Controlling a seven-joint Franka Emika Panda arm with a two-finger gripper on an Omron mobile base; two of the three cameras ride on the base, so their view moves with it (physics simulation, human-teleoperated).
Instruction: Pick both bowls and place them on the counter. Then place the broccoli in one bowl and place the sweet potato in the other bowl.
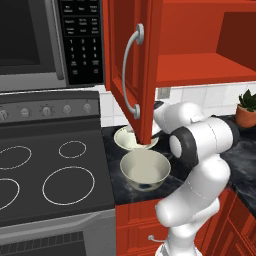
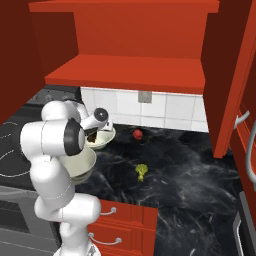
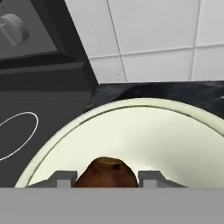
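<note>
The tool grips one sweet potato between its fingertips, low over the cream inside of the shallower bowl by the stove. Two bowls stand on the black table, the deeper bowl just in front of the shallower one. One broccoli lies apart on the table, one small red item behind it.

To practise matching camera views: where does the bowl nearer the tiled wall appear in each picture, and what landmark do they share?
Left base view: rear bowl, centre, partly behind the red door.
Right base view: left of centre, under the gripper.
Hand view: lower half, under the sweet potato.
Shared landmark: stovetop.
</note>
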